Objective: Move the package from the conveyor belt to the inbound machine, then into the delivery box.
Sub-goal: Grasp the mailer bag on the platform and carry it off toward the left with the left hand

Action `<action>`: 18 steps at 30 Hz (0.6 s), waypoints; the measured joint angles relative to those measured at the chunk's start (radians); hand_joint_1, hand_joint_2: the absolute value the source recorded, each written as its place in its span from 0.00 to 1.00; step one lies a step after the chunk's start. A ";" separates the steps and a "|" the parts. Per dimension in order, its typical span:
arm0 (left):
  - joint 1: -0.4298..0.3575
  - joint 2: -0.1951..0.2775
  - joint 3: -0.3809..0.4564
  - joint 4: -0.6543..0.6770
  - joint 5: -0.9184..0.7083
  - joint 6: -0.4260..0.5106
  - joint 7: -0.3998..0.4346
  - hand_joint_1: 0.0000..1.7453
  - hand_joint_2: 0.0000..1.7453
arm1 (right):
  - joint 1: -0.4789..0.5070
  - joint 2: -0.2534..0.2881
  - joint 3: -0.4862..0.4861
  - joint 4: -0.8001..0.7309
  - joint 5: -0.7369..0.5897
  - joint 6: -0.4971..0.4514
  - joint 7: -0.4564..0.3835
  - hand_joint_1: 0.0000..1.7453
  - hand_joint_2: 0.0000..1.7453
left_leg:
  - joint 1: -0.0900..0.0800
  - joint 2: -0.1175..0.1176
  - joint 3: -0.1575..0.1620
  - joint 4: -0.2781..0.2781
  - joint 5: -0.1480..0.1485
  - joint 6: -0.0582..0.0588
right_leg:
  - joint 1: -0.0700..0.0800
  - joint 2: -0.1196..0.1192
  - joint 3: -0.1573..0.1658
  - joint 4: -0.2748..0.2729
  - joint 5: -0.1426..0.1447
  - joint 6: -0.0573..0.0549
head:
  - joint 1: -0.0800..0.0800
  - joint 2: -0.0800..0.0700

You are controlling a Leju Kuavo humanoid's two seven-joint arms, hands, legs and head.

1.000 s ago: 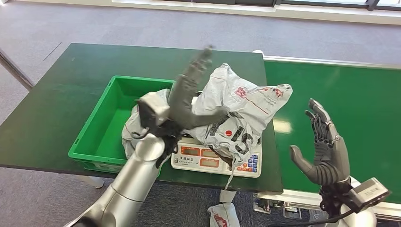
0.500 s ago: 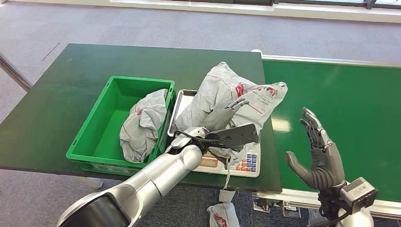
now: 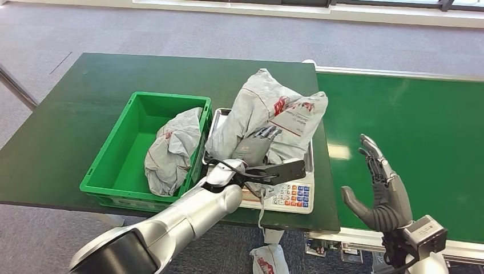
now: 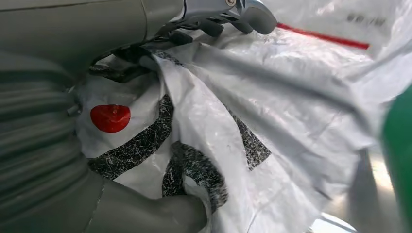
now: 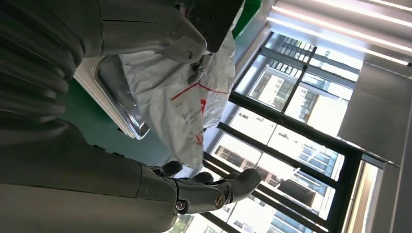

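Note:
A crumpled grey-white package with red and black print lies on the steel tray of the inbound machine, a scale with a keypad. My left hand presses against the package's near side. In the left wrist view the bag bunches between the thumb and the fingers. My right hand is held upright over the near edge of the green conveyor belt, fingers apart and holding nothing. The right wrist view shows that hand with the package beyond it.
A green delivery box stands left of the scale on the dark green table, with another grey package leaning inside its right wall. A further package lies on the floor below the table's front edge.
My left arm came down from a raised, spread pose and pressed against the package, which has shifted slightly left on the scale. My right hand sank a little.

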 joint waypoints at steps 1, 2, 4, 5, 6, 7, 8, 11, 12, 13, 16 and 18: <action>0.000 0.000 -0.003 0.011 -0.018 0.014 0.014 0.00 1.00 | 0.001 0.003 -0.001 0.000 0.009 0.000 0.000 0.00 1.00 | 0.000 0.000 0.000 0.000 0.000 0.000 | 0.000 0.000 0.000 0.000 0.000 0.000 | 0.000 0.000; 0.000 0.001 -0.004 0.021 -0.030 0.024 0.020 0.00 1.00 | 0.003 0.006 -0.002 0.000 0.017 0.000 0.000 0.00 1.00 | 0.000 0.000 0.000 0.000 0.000 0.000 | 0.000 0.000 0.000 0.000 0.000 0.000 | 0.000 0.000; 0.000 0.002 -0.004 0.036 -0.039 0.033 0.023 0.00 1.00 | 0.005 0.011 -0.004 0.000 0.022 0.000 0.000 0.00 1.00 | 0.000 0.000 0.000 0.000 0.000 0.000 | 0.000 0.000 0.000 0.000 0.000 0.000 | 0.000 0.000; 0.000 0.002 -0.004 0.042 -0.041 0.034 0.023 0.00 1.00 | 0.007 0.012 -0.005 0.000 0.022 0.000 0.000 0.00 1.00 | 0.000 0.000 0.000 0.000 0.000 0.000 | 0.000 0.000 0.000 0.000 0.000 0.000 | 0.000 0.000; 0.000 0.002 -0.004 0.047 -0.041 0.035 0.023 0.00 1.00 | 0.007 0.012 -0.006 0.000 0.021 0.000 0.000 0.00 1.00 | 0.000 0.000 0.000 0.000 0.000 0.000 | 0.000 0.000 0.000 0.000 0.000 0.000 | 0.000 0.000; -0.001 0.002 -0.004 0.051 -0.042 0.035 0.022 0.00 1.00 | 0.008 0.013 -0.007 0.000 0.021 0.000 0.000 0.00 1.00 | 0.000 0.000 0.000 0.000 0.000 0.000 | 0.000 0.000 0.000 0.000 0.000 0.000 | 0.000 0.000; -0.001 0.002 -0.004 0.054 -0.042 0.035 0.022 0.00 1.00 | 0.008 0.014 -0.007 0.000 0.021 0.000 0.000 0.00 1.00 | 0.000 0.000 0.000 0.000 0.000 0.000 | 0.000 0.000 0.000 0.000 0.000 0.000 | 0.000 0.000; -0.001 0.002 -0.004 0.062 -0.043 0.035 0.022 0.00 1.00 | 0.009 0.017 -0.007 0.000 0.020 0.000 0.000 0.00 1.00 | 0.000 0.000 0.000 0.000 0.000 0.000 | 0.000 0.000 0.000 0.000 0.000 0.000 | 0.000 0.000; -0.002 0.002 -0.004 0.065 -0.043 0.035 0.022 0.10 1.00 | 0.009 0.017 -0.008 0.000 0.020 0.000 0.000 0.00 1.00 | 0.000 0.000 0.000 0.000 0.000 0.000 | 0.000 0.000 0.000 0.000 0.000 0.000 | 0.000 0.000; -0.002 0.002 -0.004 0.067 -0.043 0.036 0.022 0.36 1.00 | 0.009 0.017 -0.008 0.000 0.020 0.000 0.000 0.00 1.00 | 0.000 0.000 0.000 0.000 0.000 0.000 | 0.000 0.000 0.000 0.000 0.000 0.000 | 0.000 0.000; -0.002 0.002 -0.002 0.071 -0.043 0.055 0.010 1.00 1.00 | 0.009 0.017 -0.008 0.000 0.020 0.000 0.000 0.00 1.00 | 0.000 0.000 0.000 0.000 0.000 0.000 | 0.000 0.000 0.001 0.000 0.000 0.000 | 0.000 0.000; 0.000 0.002 0.003 0.073 -0.051 0.077 -0.008 1.00 1.00 | 0.008 0.018 -0.008 0.000 0.022 0.000 0.000 0.00 1.00 | 0.000 0.000 0.000 0.000 0.000 0.000 | 0.000 0.000 0.001 0.000 0.000 0.000 | 0.000 0.000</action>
